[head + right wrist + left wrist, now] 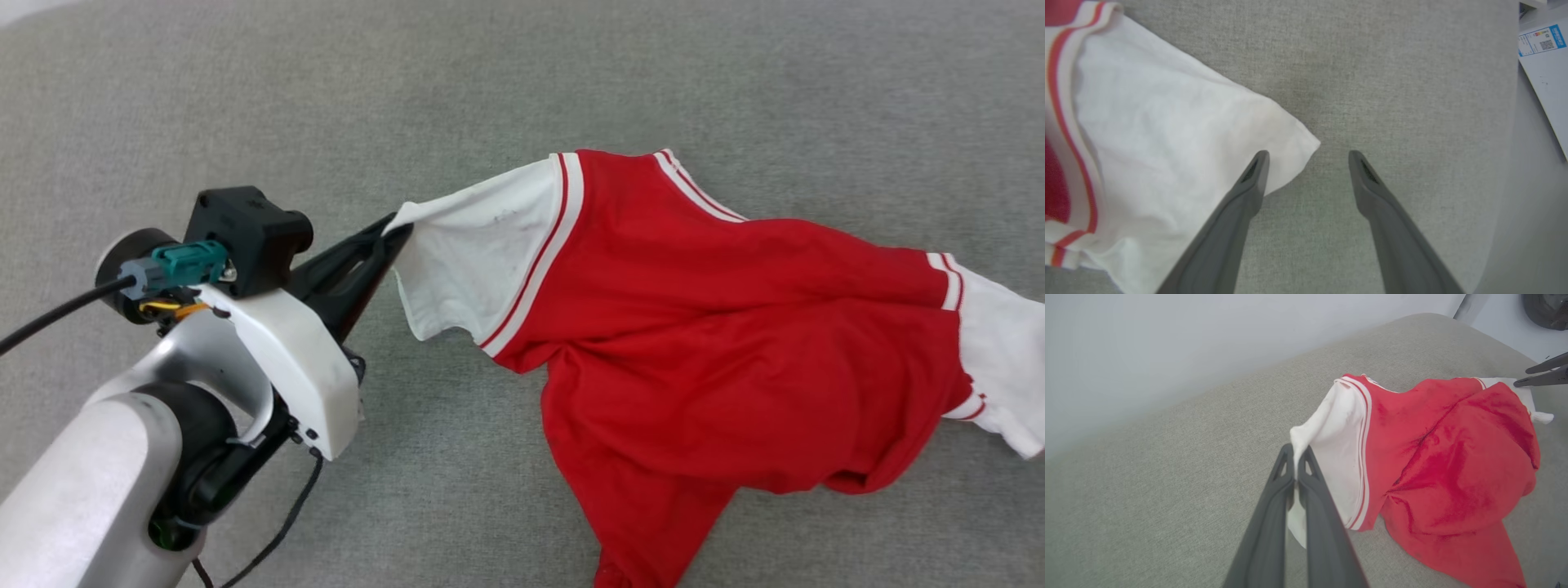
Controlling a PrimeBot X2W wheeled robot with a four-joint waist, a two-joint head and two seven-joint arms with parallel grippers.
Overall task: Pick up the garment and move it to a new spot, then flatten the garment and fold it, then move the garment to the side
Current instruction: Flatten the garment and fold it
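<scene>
Setting: plain indoor room, likely lab or test space; exact type not certain. Evidence: grey woven upholstered surface (1147, 498) with rounded edge, bare white wall (1167, 343), pale smooth floor (1535, 228), white panel (1551, 90) bearing printed label (1540, 40) with QR code

I have bare cushion (326, 73) across the whole far side and in the near middle, free for a pass. The shirt (735, 327) fills the right. My left arm (277, 351) stands across the near-left corner, with the left gripper (397, 231) pinching the shirt.
</scene>
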